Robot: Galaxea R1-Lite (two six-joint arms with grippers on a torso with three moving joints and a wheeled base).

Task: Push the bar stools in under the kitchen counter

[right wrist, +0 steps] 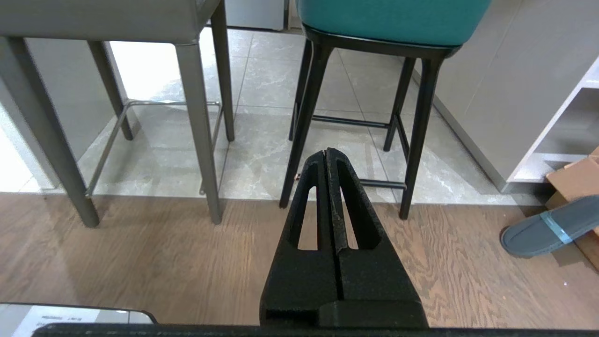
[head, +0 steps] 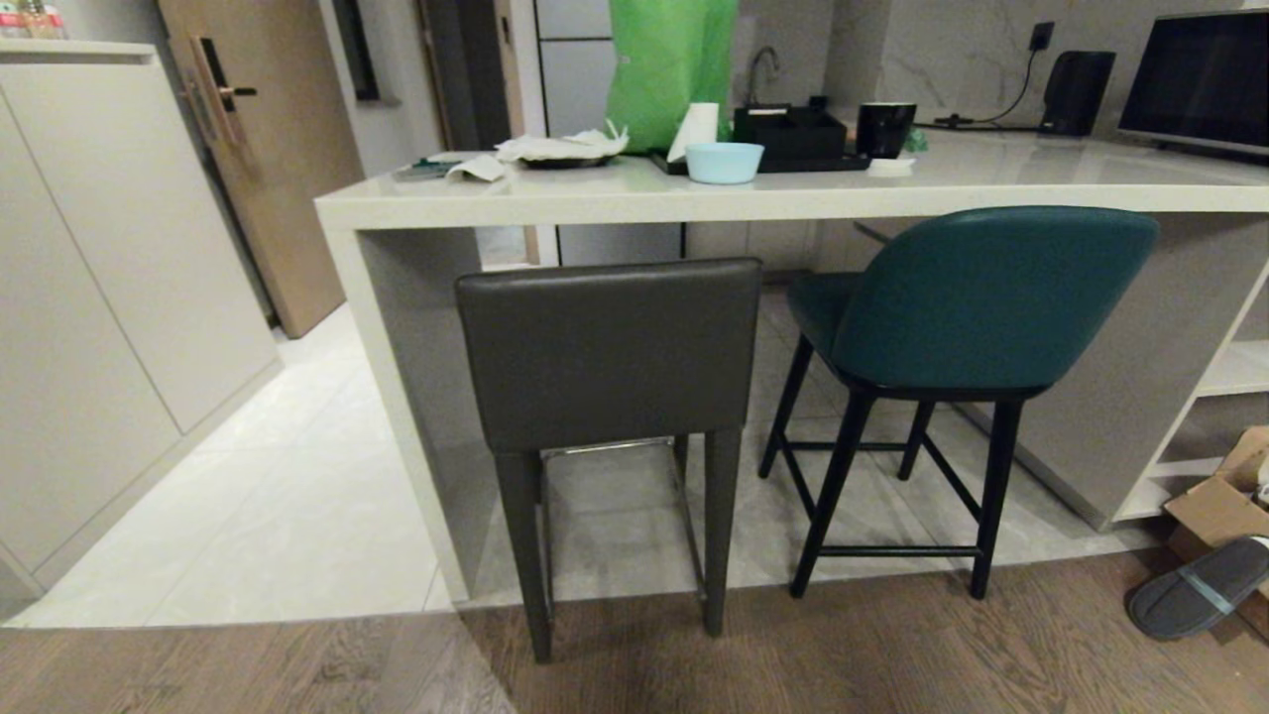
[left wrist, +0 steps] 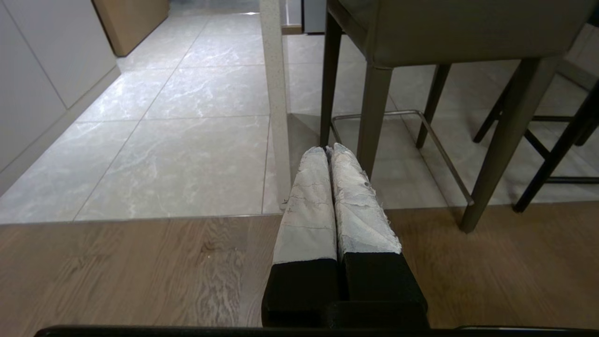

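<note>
Bar stools (head: pixel 793 347) beyond closed fingers (right wrist: pixel 337 196)

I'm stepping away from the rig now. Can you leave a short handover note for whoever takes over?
Left gripper: shut, empty, low over the wood floor facing the grey stool.
Right gripper: shut, empty, facing the teal stool.
Both stools stand at the kitchen counter, backs out beyond its edge, rear legs on the wood floor.
Done: nothing visible.
Left: push both stools under.
</note>
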